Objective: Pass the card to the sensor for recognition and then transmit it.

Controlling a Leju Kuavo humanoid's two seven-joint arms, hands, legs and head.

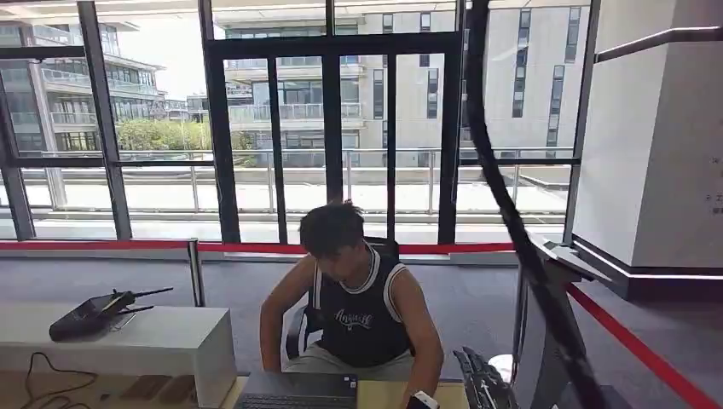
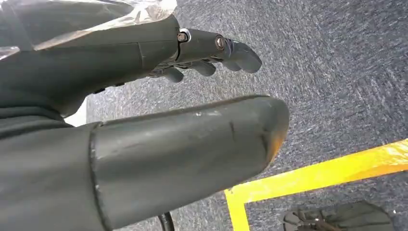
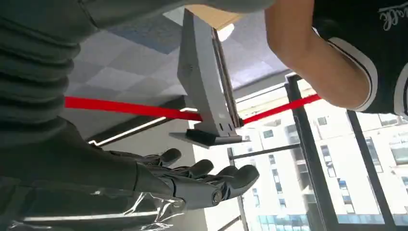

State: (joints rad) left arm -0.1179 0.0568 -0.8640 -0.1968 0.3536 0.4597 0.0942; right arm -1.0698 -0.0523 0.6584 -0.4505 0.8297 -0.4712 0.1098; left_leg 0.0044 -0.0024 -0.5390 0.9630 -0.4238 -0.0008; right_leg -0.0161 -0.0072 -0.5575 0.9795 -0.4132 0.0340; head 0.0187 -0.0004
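Observation:
My right hand [image 1: 486,382] rises at the lower edge of the head view, dark fingers stretched out, beside a grey sensor stand [image 1: 558,260] with a sloped top plate. In the right wrist view the same hand [image 3: 192,180] is spread with nothing in it, close to the stand [image 3: 207,86]. My left hand [image 2: 159,48] hangs over grey carpet, thumb [image 2: 192,139] and fingers apart, holding nothing. A person [image 1: 358,298] in a dark sleeveless shirt sits behind the desk [image 1: 392,394], head bowed, one arm [image 3: 312,62] reaching down near the stand.
A dark laptop [image 1: 298,390] lies on the desk in front of the person. A white bench [image 1: 128,341] at the left carries a black device [image 1: 94,315]. Red barrier tape [image 1: 639,349] runs behind and to the right. Yellow floor tape [image 2: 317,175] lies below my left hand.

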